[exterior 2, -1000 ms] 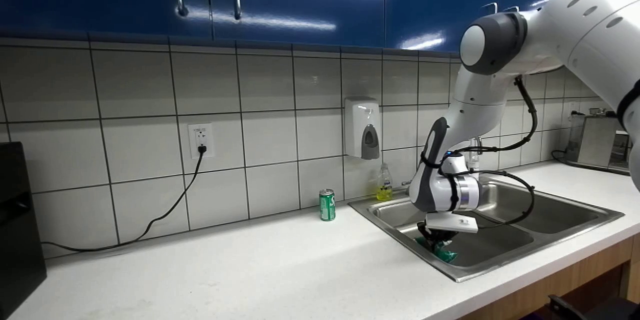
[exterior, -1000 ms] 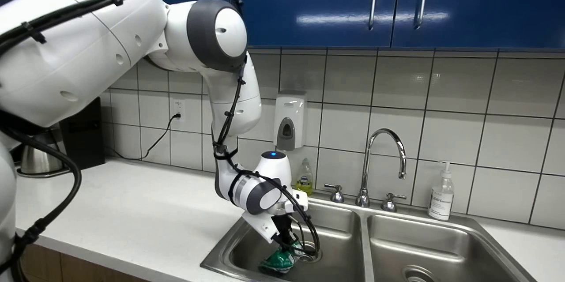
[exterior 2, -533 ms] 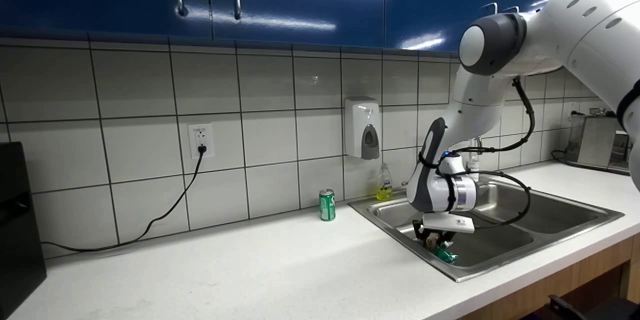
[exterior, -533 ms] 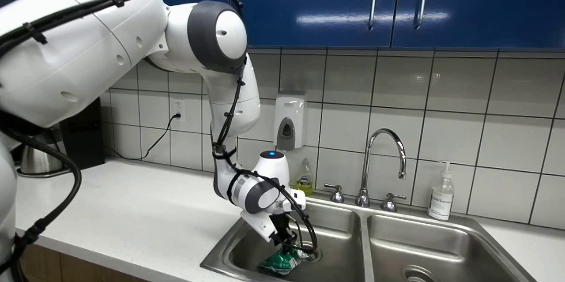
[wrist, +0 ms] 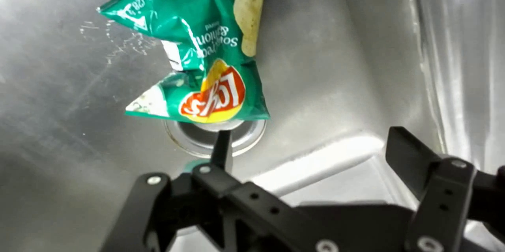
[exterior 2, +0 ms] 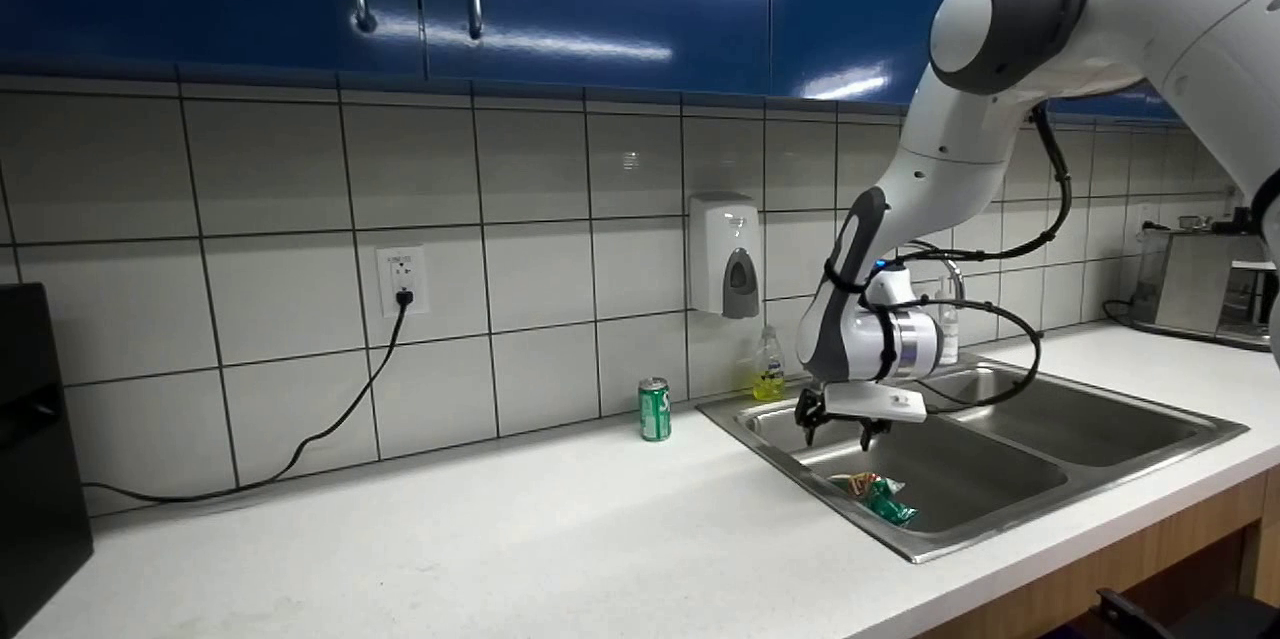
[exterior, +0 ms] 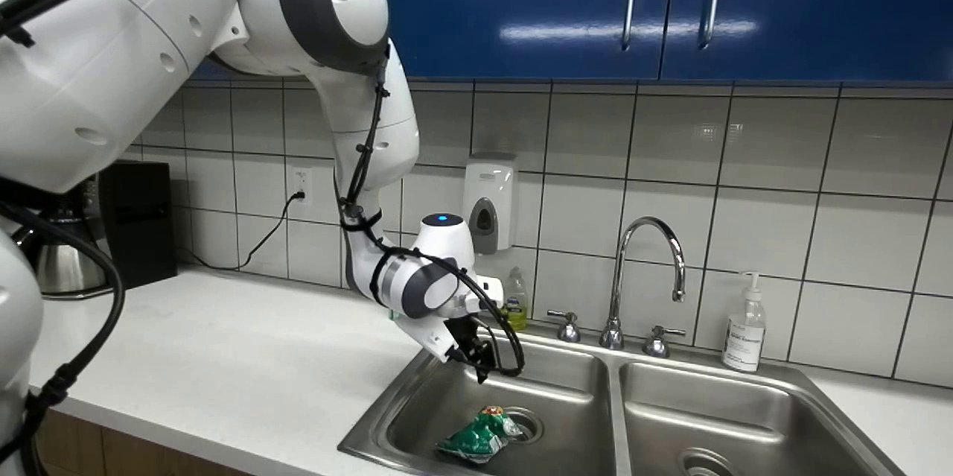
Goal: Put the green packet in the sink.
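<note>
The green packet, crinkled and marked with a red and yellow logo, lies on the floor of the sink, the left basin. In the wrist view the packet partly covers the round drain. My gripper hangs above the packet, apart from it, in both exterior views. Its fingers stand wide apart in the wrist view, with only bare steel seen between them. Nothing is held.
The right basin adjoins, with a faucet behind the divider. A yellow-green soap bottle stands near the back rim, and a pump bottle farther right. A green can stands on the white counter.
The gripper has opened and let go of the packet. The arm has lifted, leaving the packet lying in the basin and fully clear of the fingers.
</note>
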{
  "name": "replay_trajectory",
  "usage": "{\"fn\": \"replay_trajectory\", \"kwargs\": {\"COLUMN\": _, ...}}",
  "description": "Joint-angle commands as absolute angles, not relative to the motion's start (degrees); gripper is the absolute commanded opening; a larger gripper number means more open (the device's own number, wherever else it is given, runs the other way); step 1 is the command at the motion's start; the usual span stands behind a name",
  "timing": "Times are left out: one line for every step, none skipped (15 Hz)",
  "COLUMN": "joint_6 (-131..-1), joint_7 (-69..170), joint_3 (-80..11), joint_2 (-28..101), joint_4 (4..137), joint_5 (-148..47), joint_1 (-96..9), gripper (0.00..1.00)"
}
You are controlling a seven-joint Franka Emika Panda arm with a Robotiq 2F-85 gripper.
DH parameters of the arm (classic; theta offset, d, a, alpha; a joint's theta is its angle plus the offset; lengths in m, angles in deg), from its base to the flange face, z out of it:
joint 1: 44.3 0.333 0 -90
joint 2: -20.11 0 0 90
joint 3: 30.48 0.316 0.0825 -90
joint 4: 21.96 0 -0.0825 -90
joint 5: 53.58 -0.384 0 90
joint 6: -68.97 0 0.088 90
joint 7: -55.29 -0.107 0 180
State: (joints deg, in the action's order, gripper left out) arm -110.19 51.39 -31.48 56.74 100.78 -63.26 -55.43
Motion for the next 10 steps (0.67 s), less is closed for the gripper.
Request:
{"fn": "replay_trajectory", "kwargs": {"joint_6": -110.03, "joint_7": 50.64, "joint_3": -33.13, "joint_2": 49.92, "joint_4": 105.92, "joint_5": -62.64, "joint_1": -53.08, "gripper": 1.00}}
{"fn": "replay_trajectory", "kwargs": {"joint_6": -108.73, "joint_7": 51.08, "joint_3": -33.59, "joint_2": 48.25, "joint_4": 106.84, "joint_5": -62.13, "joint_1": -52.50, "gripper": 1.00}}
{"fn": "replay_trajectory", "kwargs": {"joint_6": -107.11, "joint_7": 51.31, "joint_3": -34.01, "joint_2": 46.41, "joint_4": 107.87, "joint_5": -61.76, "joint_1": -51.92, "gripper": 1.00}}
{"fn": "replay_trajectory", "kwargs": {"joint_6": -105.31, "joint_7": 51.20, "joint_3": -35.34, "joint_2": 44.73, "joint_4": 108.79, "joint_5": -61.17, "joint_1": -50.67, "gripper": 1.00}}
{"fn": "replay_trajectory", "kwargs": {"joint_6": -103.07, "joint_7": 51.25, "joint_3": -36.26, "joint_2": 42.79, "joint_4": 109.90, "joint_5": -60.39, "joint_1": -49.68, "gripper": 1.00}}
{"fn": "replay_trajectory", "kwargs": {"joint_6": -101.07, "joint_7": 50.94, "joint_3": -37.43, "joint_2": 41.06, "joint_4": 110.85, "joint_5": -59.55, "joint_1": -48.43, "gripper": 1.00}}
{"fn": "replay_trajectory", "kwargs": {"joint_6": -98.69, "joint_7": 50.44, "joint_3": -39.01, "joint_2": 39.34, "joint_4": 111.63, "joint_5": -58.27, "joint_1": -46.93, "gripper": 1.00}}
{"fn": "replay_trajectory", "kwargs": {"joint_6": -96.04, "joint_7": 49.86, "joint_3": -40.33, "joint_2": 37.43, "joint_4": 112.45, "joint_5": -56.61, "joint_1": -45.45, "gripper": 1.00}}
{"fn": "replay_trajectory", "kwargs": {"joint_6": -93.60, "joint_7": 48.95, "joint_3": -41.80, "joint_2": 35.83, "joint_4": 113.00, "joint_5": -54.53, "joint_1": -43.97, "gripper": 1.00}}
{"fn": "replay_trajectory", "kwargs": {"joint_6": -90.91, "joint_7": 47.93, "joint_3": -42.71, "joint_2": 33.86, "joint_4": 113.67, "joint_5": -52.39, "joint_1": -42.79, "gripper": 1.00}}
